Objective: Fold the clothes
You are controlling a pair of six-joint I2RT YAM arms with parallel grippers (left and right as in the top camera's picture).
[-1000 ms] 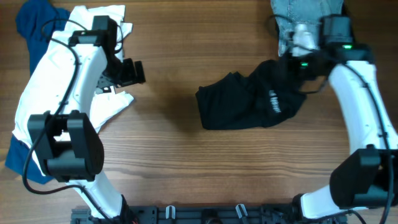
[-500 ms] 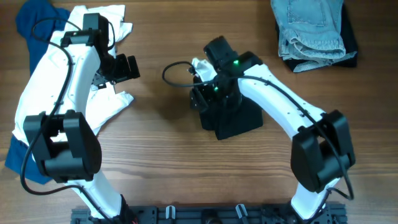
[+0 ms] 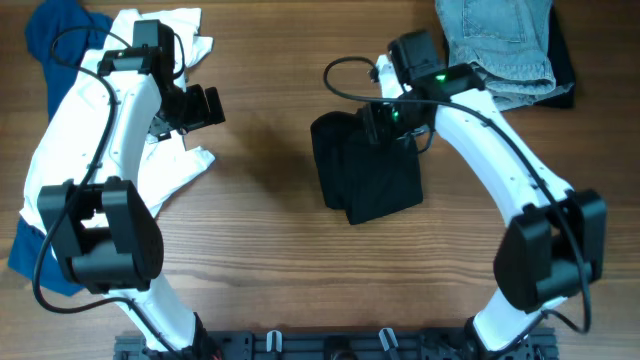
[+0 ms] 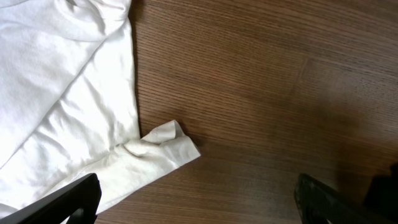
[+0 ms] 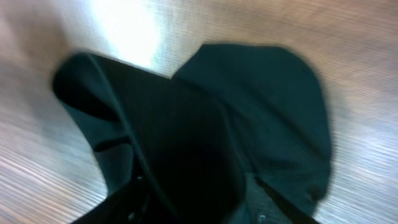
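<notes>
The black shirt (image 3: 370,175) lies bunched in a compact folded heap at the table's middle; its logo is hidden. My right gripper (image 3: 386,118) is over the heap's far edge. In the blurred right wrist view the shirt (image 5: 267,106) fills the frame, and a ridge of it rises between the half-closed fingers of my right gripper (image 5: 196,193), which is not yet shut on it. The white T-shirt (image 3: 190,165) lies at the left under the left arm. My left gripper (image 3: 205,108) is open and empty beside its hem; it (image 4: 199,199) hangs over bare wood next to the T-shirt (image 4: 62,93). A dark blue garment (image 3: 55,35) lies at the far left.
A light-blue denim piece (image 3: 500,45) lies folded at the back right on something dark (image 3: 565,92). More dark blue cloth (image 3: 25,245) shows at the left edge. Bare wood (image 3: 260,150) separates the T-shirt from the black shirt.
My right gripper swept the black shirt's right part leftward, folding the spread shirt into a compact heap, then moved back right and farther from me. The left arm barely moved.
</notes>
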